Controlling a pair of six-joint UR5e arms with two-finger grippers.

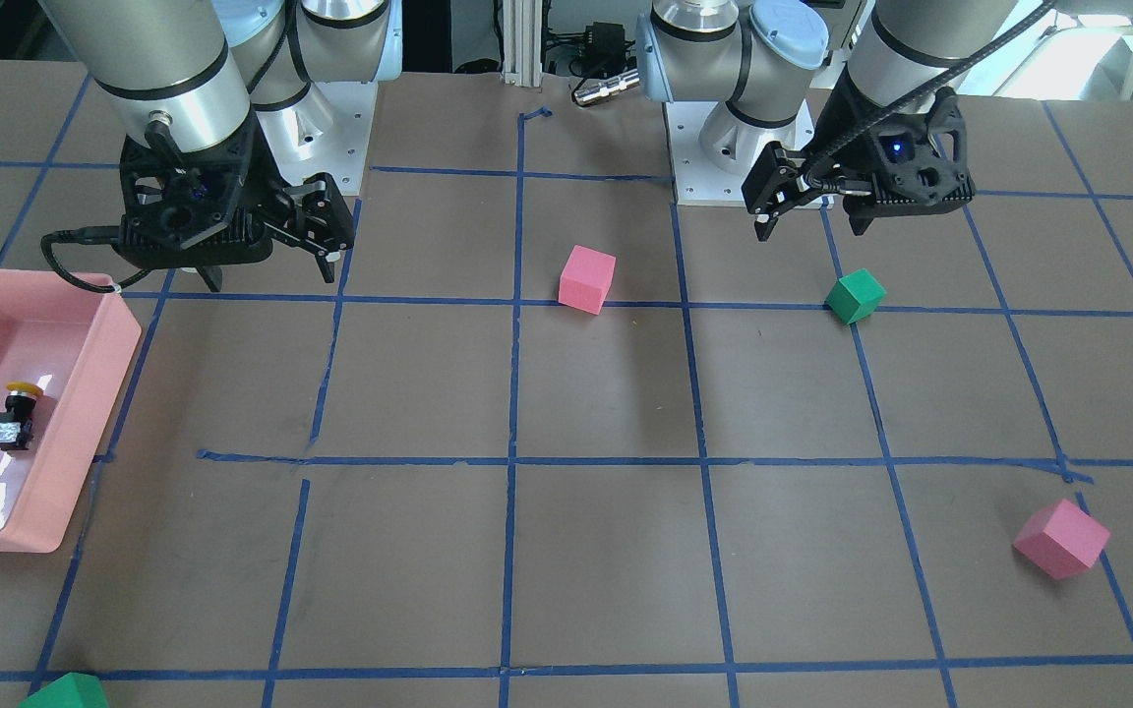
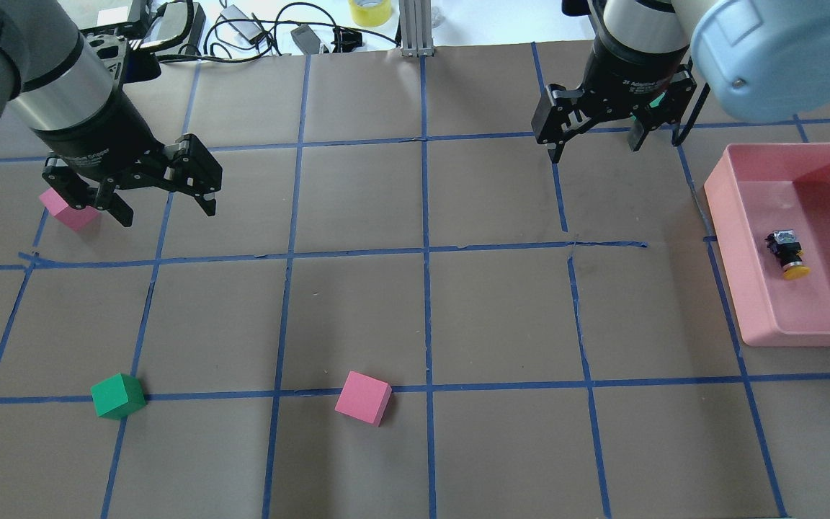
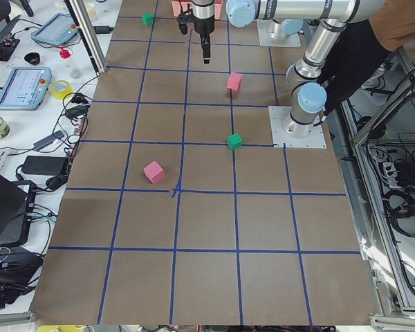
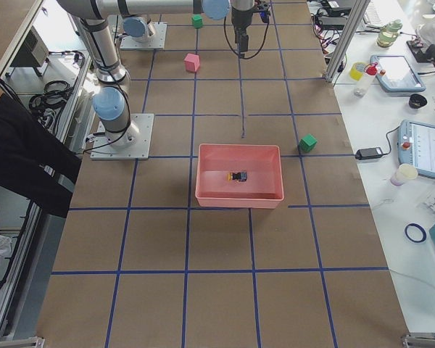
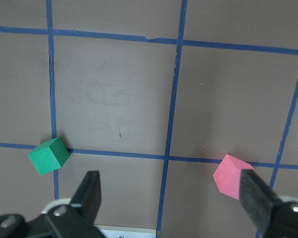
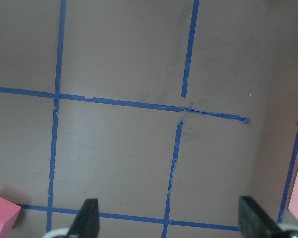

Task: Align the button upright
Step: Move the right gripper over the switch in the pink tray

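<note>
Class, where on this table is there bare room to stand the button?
Bare stretch: squares between the tray holding the button and the middle pink cube. Tighter at the left end, around the green cube and other pink cube.

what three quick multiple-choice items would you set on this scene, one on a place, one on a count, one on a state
1. Where is the button?
A. on a blue tape line
B. inside the pink tray
C. on top of a foam cube

2. How many pink foam cubes are there?
A. one
B. two
C. four

3. How does the button lie?
A. upright, cap up
B. upside down on its cap
C. on its side

Answers:
1 B, it rests on the tray's floor in both the front-facing and overhead views.
2 B, the front-facing view shows two, and the overhead view agrees.
3 C, it is stretched out along the tray floor, with its yellow cap at one end and its silvery base at the other.
</note>
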